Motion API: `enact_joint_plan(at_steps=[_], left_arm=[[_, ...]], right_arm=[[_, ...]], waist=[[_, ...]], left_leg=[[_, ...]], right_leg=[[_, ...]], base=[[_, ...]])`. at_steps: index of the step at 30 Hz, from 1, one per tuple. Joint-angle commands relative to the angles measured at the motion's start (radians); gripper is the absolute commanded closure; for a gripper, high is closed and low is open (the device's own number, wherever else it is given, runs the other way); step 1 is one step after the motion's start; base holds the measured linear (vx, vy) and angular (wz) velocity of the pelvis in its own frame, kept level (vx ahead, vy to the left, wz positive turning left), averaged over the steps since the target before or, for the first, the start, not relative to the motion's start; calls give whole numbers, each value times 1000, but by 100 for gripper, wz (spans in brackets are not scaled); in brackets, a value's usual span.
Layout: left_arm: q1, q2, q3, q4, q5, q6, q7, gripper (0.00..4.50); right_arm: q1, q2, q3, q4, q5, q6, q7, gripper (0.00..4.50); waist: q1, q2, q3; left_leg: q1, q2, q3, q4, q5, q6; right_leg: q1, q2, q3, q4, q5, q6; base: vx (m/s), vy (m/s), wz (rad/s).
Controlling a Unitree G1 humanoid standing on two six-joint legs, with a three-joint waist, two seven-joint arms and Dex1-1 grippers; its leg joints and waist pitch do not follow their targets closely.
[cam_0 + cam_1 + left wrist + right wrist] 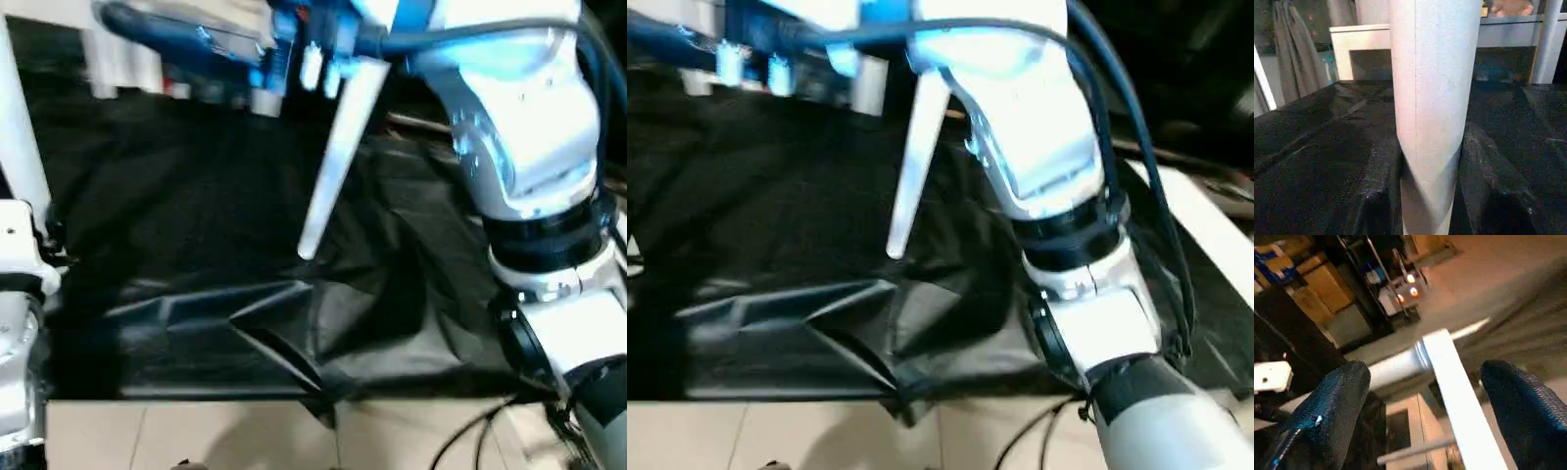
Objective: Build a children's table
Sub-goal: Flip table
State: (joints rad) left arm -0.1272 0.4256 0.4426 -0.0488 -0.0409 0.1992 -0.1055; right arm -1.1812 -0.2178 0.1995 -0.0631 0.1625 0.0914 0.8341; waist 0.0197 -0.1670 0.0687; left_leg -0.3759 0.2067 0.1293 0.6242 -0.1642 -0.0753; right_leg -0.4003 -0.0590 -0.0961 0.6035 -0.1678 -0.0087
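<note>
Both head eyes are looking forward and down over the black sheet [196, 255], sharing the hanging white leg [338, 157] at twelve o'clock. The left wrist camera is sitting very close to another leg; the right wrist camera is facing out between its own black fingers [1327, 411].

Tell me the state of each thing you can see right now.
Near leg: upright, clamped in the left gripper.
Far leg: tilted, narrow end pointing down towards the cloth, not lying on it.
Black cloth: spread out, creased into folds at the near edge.
</note>
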Motion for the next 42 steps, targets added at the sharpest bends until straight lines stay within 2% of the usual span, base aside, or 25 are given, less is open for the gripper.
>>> enact_joint_plan(at_steps=[1, 4, 6, 7, 8, 9, 10, 11, 12, 13, 14, 15, 18, 19, 20, 21, 22, 23, 24, 25, 26, 27, 31, 34, 42], left_arm=[[6, -1, -25, 38, 10, 32, -21, 296], [15, 6, -19, 38, 4, 30, -25, 296], [31, 7, -12, 35, -3, 25, -28, 296], [33, 7, -12, 34, -4, 24, -29, 296], [52, 4, -4, 26, -17, 18, -38, 296], [52, 4, -4, 26, -17, 18, -38, 296], [64, 5, 0, 21, -28, 11, -47, 296], [78, 3, 9, 12, -49, 1, -64, 296], [86, 1, 14, 7, -64, -6, -75, 296], [99, -1, 24, -6, -72, -12, -77, 296], [106, 0, 27, -11, -96, -8, -102, 296], [112, 5, 27, -17, -111, -5, -125, 240], [121, 23, 24, -25, -118, -4, -154, 220], [124, 37, 21, -29, -121, -1, -167, 208], [125, 41, 22, -31, -123, 1, -171, 208], [127, 46, 22, -32, -127, 0, -174, 198], [128, 54, 25, -32, -128, -4, -175, 190], [129, 60, 29, -33, -132, -4, -178, 184], [128, 79, 41, -30, -123, 2, -171, 174], [129, 86, 47, -29, -121, 5, -168, 165], [128, 93, 53, -25, -121, 10, -167, 156], [128, 93, 53, -25, -121, 10, -167, 147], [123, 122, 73, 16, -92, 10, -147, 117], [121, 117, 79, 21, -103, 3, -143, 111], [163, 69, 71, -14, -201, -50, -229, 81]], right_arm=[[0, -6, -45, -56, 59, 22, -7, 50], [8, 5, -55, -76, 94, 42, -14, 50], [13, 11, -61, -87, 119, 70, -18, 50], [14, 12, -62, -88, 120, 75, -20, 50], [22, 21, -80, -87, 131, 126, -49, 50], [22, 21, -80, -87, 131, 126, -49, 50], [18, 24, -99, -64, 125, 146, -77, 50], [11, 32, -140, -11, 127, 183, -132, 50], [5, 36, -168, 25, 131, 208, -171, 50], [-8, 37, -204, 87, 157, 242, -207, 50], [-17, 29, -219, 129, 163, 259, -220, 50], [-23, 24, -230, 165, 171, 274, -227, 50], [-28, 11, -236, 229, 171, 303, -232, 50], [237, 52, -181, 101, 146, 242, -244, 50], [376, 70, -149, 34, 124, 197, -252, 50], [506, 88, -118, -30, 103, 156, -261, 50], [597, 103, -103, -52, 95, 126, -270, 50], [637, 107, -96, -51, 88, 106, -277, 50], [684, 113, -91, -48, 95, 86, -278, 50], [693, 113, -89, -47, 98, 80, -281, 50], [698, 116, -88, -52, 104, 77, -284, 50], [698, 116, -88, -52, 104, 77, -284, 50], [755, 141, -95, -146, 153, 82, -282, 50], [791, 148, -94, -169, 143, 66, -283, 50], [840, 125, -80, -87, 130, 68, -283, 50]], waist=[[-11, 68, -41], [-15, 64, -29], [-19, 74, -26], [-17, 84, -20], [33, 82, -12], [73, 86, -14], [74, 16, -26], [69, -16, -3], [79, -11, -46], [91, 28, -38], [76, 33, -50], [65, 47, -55], [60, 50, -44], [74, 61, -43], [74, 61, -43], [79, 64, -33], [76, 56, -28], [80, 47, -55], [83, 57, -61], [75, 45, -64], [77, 54, -63], [71, 51, -58], [58, 73, -32], [60, 76, -30], [70, 68, -28]], left_leg=[[40, 28, -30, -117, -750, -120], [65, 24, -27, -106, -790, -112], [66, 32, -36, -122, -842, -107], [28, 52, -36, -176, -918, -117], [-67, 67, 2, -256, -1004, -122], [-74, 47, 45, -253, -1009, -118], [-2, 31, 59, -184, -810, -83], [105, -20, 9, 111, -355, -60], [29, -37, -31, 64, -150, -23], [11, 14, -33, -37, -94, -89], [29, 18, -25, -60, -136, -114], [44, 25, -23, -79, -207, -149], [33, 23, -11, -94, -348, -138], [41, 25, 2, -98, -301, -122], [41, 25, 2, -98, -301, -122], [58, 27, 7, -107, -313, -124], [52, 31, -1, -123, -392, -125], [40, 26, -5, -113, -333, -116], [37, 28, -4, -109, -208, -105], [22, 24, -2, -102, -100, -94], [24, 20, 0, -99, -68, -88], [25, 18, 5, -97, -59, -79], [33, 23, 11, -114, -210, -66], [43, 30, 9, -121, -286, -76], [37, 27, 12, -123, -305, -77]], right_leg=[[7, -65, 30, -86, -523, -53], [-12, -61, 10, -116, -614, -33], [8, -52, -14, -111, -607, -24], [51, -32, -29, -47, -485, -51], [116, -14, -22, 132, -295, -65], [105, -2, -24, 153, -251, -61], [40, -40, 69, 121, -558, -17], [-122, -181, 129, -138, -1203, 52], [-12, -155, 185, -106, -1124, 46], [22, -120, 122, -48, -696, -15], [11, -72, 98, -14, -493, -39], [15, -40, 76, 15, -217, -87], [27, -50, 80, -4, -217, -122], [28, -62, 86, -25, -199, -103], [28, -62, 86, -25, -199, -103], [21, -62, 86, -40, -187, -91], [37, -65, 85, -48, -278, -87], [63, -71, 86, -40, -240, -99], [60, -67, 84, -20, -86, -129], [70, -59, 81, -7, 45, -144], [67, -57, 80, -4, 89, -151], [61, -53, 81, -6, 111, -155], [53, -63, 91, -30, -101, -129], [47, -65, 91, -41, -199, -127], [47, -67, 95, -44, -220, -128]], base=[[0, 0, 0], [0, 0, 0], [0, 0, 0], [-73, -6, -8], [-74, -23, 6], [-74, -23, 6], [65, -127, 6], [110, -138, -22], [110, -138, -22], [81, -32, -19], [0, 0, 0], [0, 0, 0], [0, 0, 0], [0, 0, 0], [0, 0, 0], [0, 0, 0], [65, 23, 0], [0, 0, 0], [0, 0, 0], [0, 0, 0], [0, 0, 0], [0, 0, 0], [0, 0, 0], [0, 0, 0], [0, 0, 0]])
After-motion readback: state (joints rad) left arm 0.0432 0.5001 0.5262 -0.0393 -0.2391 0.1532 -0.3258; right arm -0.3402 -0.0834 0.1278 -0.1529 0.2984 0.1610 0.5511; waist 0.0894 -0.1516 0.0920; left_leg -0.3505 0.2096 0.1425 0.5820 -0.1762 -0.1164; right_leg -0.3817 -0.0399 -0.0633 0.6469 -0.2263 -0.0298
